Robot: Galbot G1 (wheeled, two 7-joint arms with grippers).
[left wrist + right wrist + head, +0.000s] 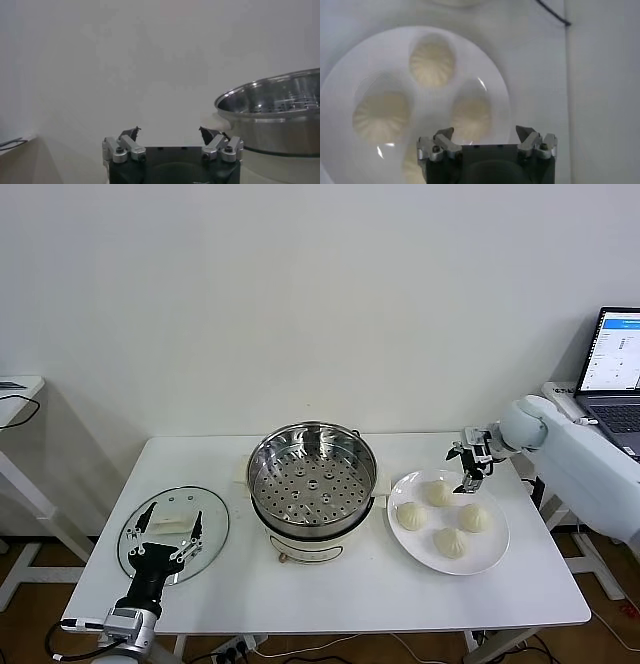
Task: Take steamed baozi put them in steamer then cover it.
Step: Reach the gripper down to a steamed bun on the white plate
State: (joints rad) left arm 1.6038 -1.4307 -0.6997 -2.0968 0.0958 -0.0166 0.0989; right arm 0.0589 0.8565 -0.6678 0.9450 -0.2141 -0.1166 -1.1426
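Several white pleated baozi lie on a flat white plate at the table's right; one is at the far side. The steel steamer with its perforated tray stands open and empty in the middle. My right gripper is open and empty above the plate's far edge. In the right wrist view it hovers over a baozi, apart from it. My left gripper is open, high over the glass lid at the table's left. In the left wrist view it is empty, with the steamer off to one side.
A laptop stands on a surface beyond the right arm. A white side table is at the far left. A black cable runs by the table's edge past the plate.
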